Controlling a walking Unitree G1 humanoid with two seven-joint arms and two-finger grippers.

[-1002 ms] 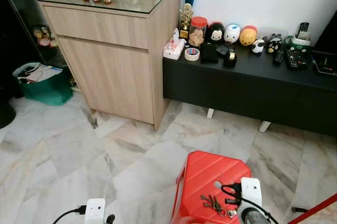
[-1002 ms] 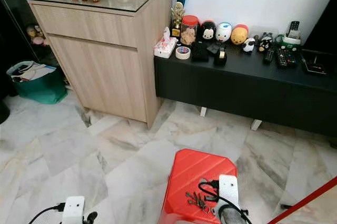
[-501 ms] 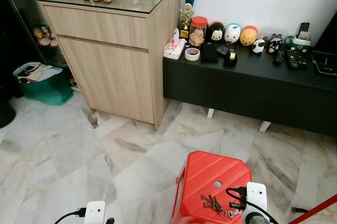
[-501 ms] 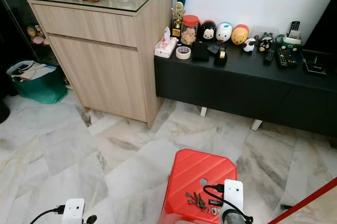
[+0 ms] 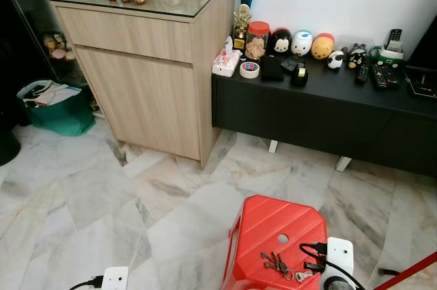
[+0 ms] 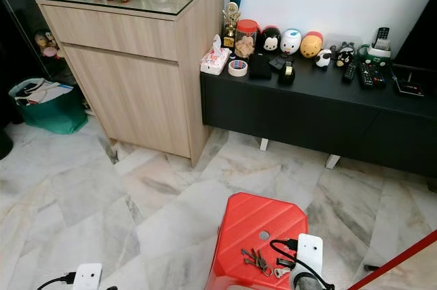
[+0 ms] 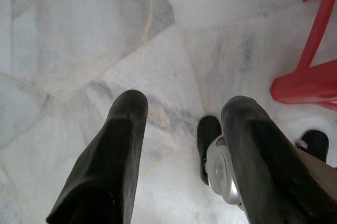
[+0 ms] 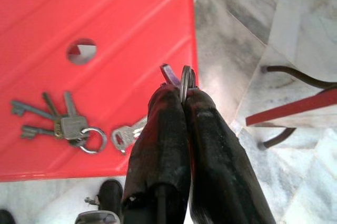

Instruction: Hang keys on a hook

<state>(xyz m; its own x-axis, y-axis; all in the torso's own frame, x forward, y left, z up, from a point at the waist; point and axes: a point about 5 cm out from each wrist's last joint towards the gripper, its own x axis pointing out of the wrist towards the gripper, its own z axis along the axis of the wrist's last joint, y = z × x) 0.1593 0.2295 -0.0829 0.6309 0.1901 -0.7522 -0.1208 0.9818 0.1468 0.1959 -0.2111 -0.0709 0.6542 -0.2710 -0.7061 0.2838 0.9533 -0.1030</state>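
Pinching key ring in closed right tool; key bunch lying nearby on red stool.

A red stool stands on the marble floor. On its ribbed top, beside a round hole, lies a bunch of keys on a ring, with one separate key just beside it near the stool's edge.
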